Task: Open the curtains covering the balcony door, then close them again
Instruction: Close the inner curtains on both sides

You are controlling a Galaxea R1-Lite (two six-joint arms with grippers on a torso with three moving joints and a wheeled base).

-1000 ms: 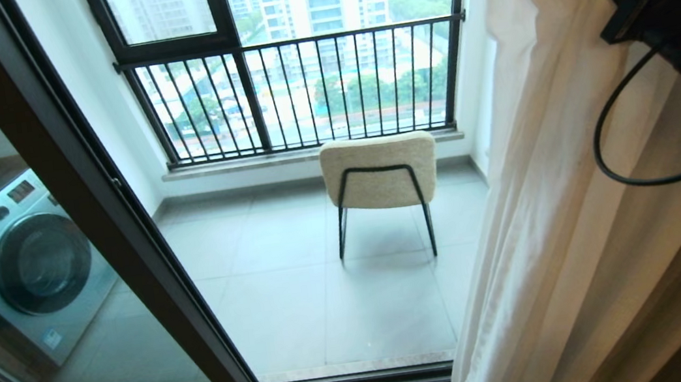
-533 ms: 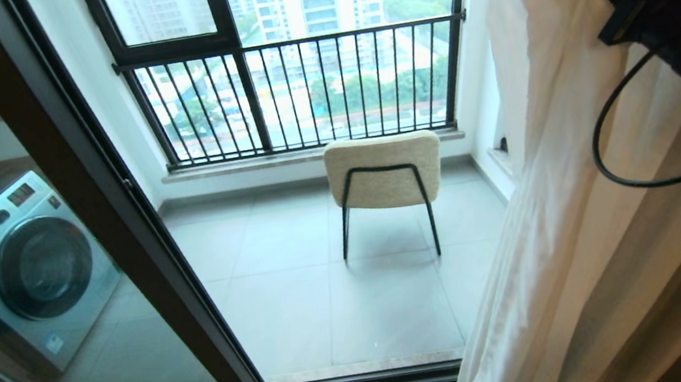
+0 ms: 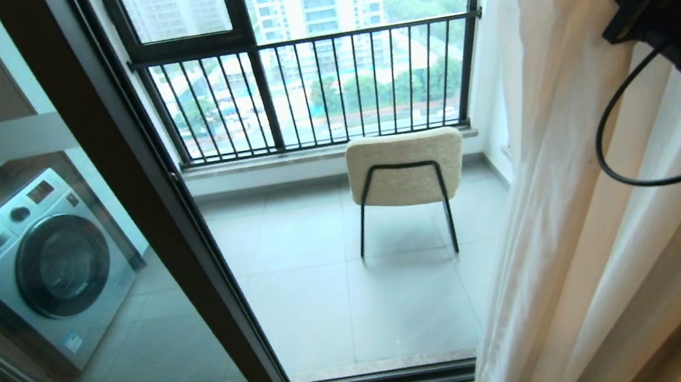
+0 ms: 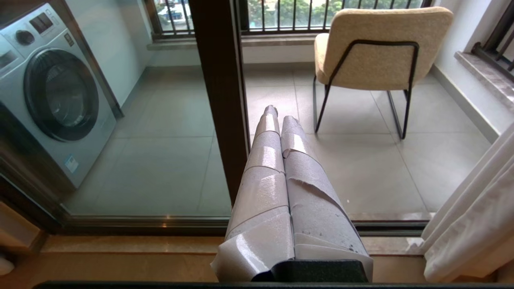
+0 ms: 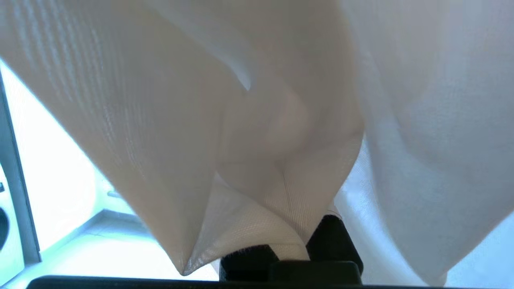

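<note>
You are in the closing half of the job: the curtains (image 3: 571, 141) are gathered to the right side of the doorway, and the balcony door (image 3: 137, 198) stands uncovered, its dark frame post running up the left of the head view. The right gripper (image 5: 289, 249) is up high at the right, clamped together on a bunched fold of the sheer fabric; in the right wrist view the cloth drapes right over its fingers. The left gripper (image 4: 277, 116) hangs low and idle with its taped fingers pressed together on nothing, pointing toward the doorway floor.

The fabric's long axis runs top to bottom, but below the pinch it slants down and toward the doorway sill, so the panel hangs at a lean, not plumb.

To my eye the closing has barely started. Your next move calls for carrying the held fold sideways across the doorway toward the frame post, keeping the pull level so the cloth slides along its track and does not tug downward
</note>
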